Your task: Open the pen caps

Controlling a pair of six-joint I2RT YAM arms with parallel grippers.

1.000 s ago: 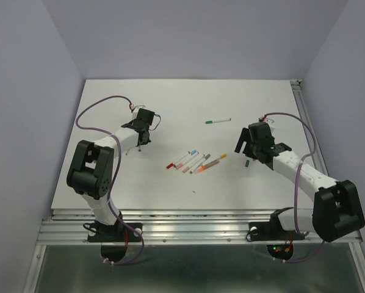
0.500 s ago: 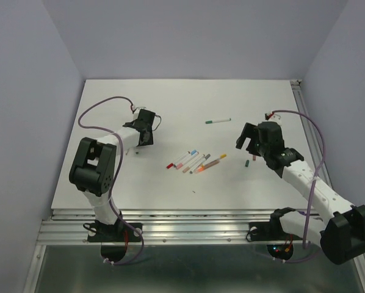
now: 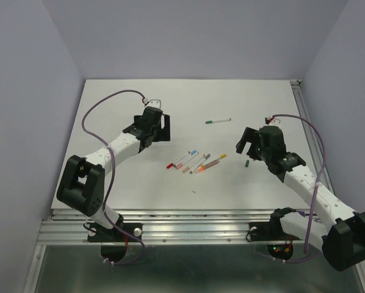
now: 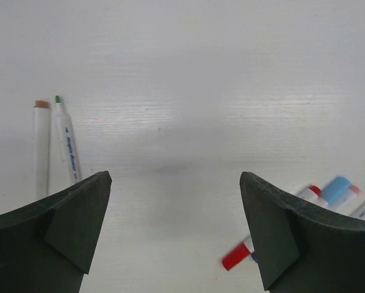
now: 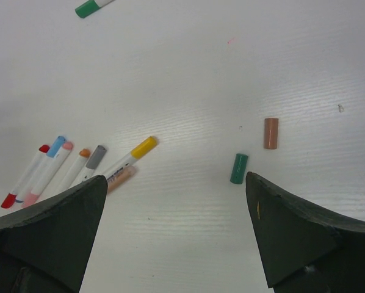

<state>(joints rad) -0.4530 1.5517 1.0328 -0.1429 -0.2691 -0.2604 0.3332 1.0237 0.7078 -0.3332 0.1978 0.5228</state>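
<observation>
Overhead, a white table (image 3: 170,97) inside pale lilac walls. Bolted at its near edge, two white-and-black arms, each trailed by a purple cable. Left arm (image 3: 118,146) stretched toward the table's middle; right arm (image 3: 304,180) angled in from the right side.

Left gripper (image 3: 162,126) spread wide, holding nothing, poised just left of the pens. Right gripper (image 3: 246,141) likewise wide apart and empty, over the table to the right of the pens.

Between the two grippers, a fanned cluster of capped pens (image 3: 195,162), side by side and touching, with caps on in red, blue, pink, orange, grey and yellow. Farther back and well apart, a lone green-capped pen (image 3: 218,121).

From the left wrist, at the far left, a brown-tipped pen (image 4: 41,146) and a green-tipped pen (image 4: 67,141), both uncapped, lying side by side; not made out from above.

Smallest of all, the loose caps, right of the cluster. A green pen cap (image 5: 238,168) flat on the table close by one finger of the right gripper. A brown pen cap (image 5: 271,133) near it, slightly farther back, not touching. From above, the green one and a sliver of the brown one visible, beside the right arm's wrist.
</observation>
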